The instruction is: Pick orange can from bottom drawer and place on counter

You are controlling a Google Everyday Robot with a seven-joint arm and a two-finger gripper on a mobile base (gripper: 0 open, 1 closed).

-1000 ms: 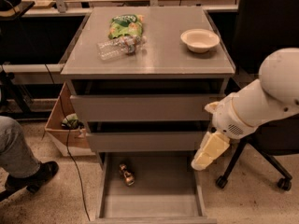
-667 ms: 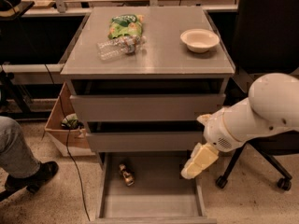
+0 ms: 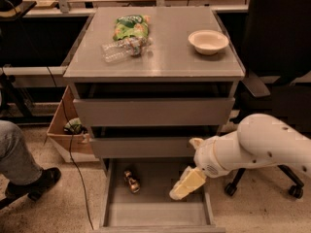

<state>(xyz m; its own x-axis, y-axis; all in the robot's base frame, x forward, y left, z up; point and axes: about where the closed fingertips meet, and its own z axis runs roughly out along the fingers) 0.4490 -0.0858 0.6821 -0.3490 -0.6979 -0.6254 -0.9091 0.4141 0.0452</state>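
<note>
Orange can [image 3: 131, 181] not yet picked up.
The hand [image 3: 187, 184] hangs over the open bottom drawer [image 3: 155, 213], apart from it; I cannot tell its grip.

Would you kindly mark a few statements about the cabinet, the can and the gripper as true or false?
1. The orange can lies in the open bottom drawer. True.
2. The gripper hovers above the counter. False: it is down over the bottom drawer, to the right of the can in the view and apart from it.
3. The bowl sits on the counter. True.
4. The clear bottle is in the bottom drawer. False: it lies on the counter beside the green snack bag.
</note>
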